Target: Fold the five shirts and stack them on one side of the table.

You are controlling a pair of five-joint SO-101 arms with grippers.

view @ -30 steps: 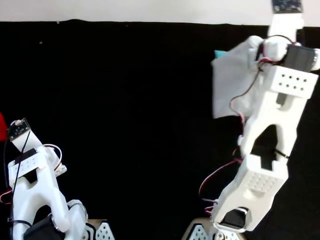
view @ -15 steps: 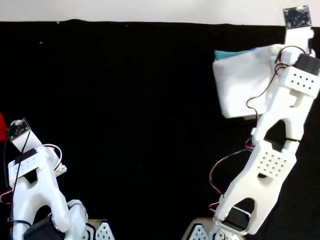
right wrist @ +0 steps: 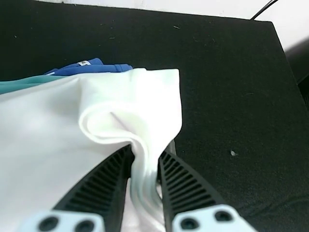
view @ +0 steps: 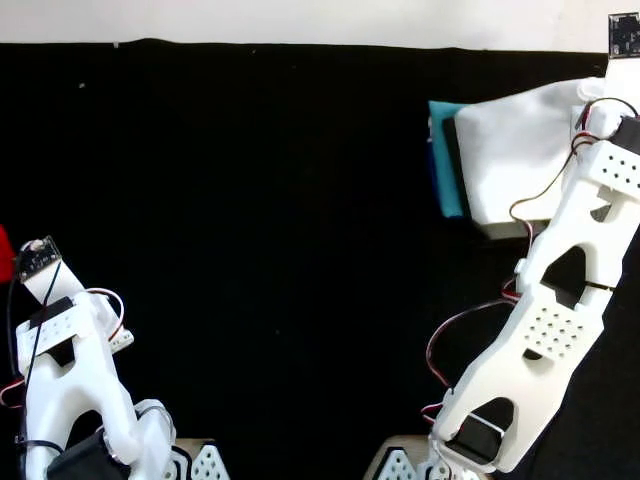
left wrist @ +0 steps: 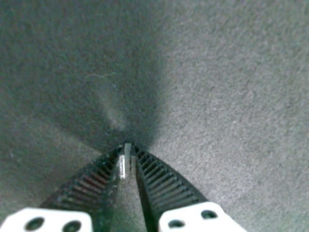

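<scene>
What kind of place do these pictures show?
Probably a robotics test bench, not a home: a left arm and a right arm with bare wiring, a black-covered table, stacked shirts.

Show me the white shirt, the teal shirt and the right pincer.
white shirt (view: 520, 150): high view, middle of its folded top face.
teal shirt (view: 448, 165): high view, strip exposed beside the white shirt.
right pincer (right wrist: 146, 154): right wrist view, midway between fingertips, pinching the white shirt.
</scene>
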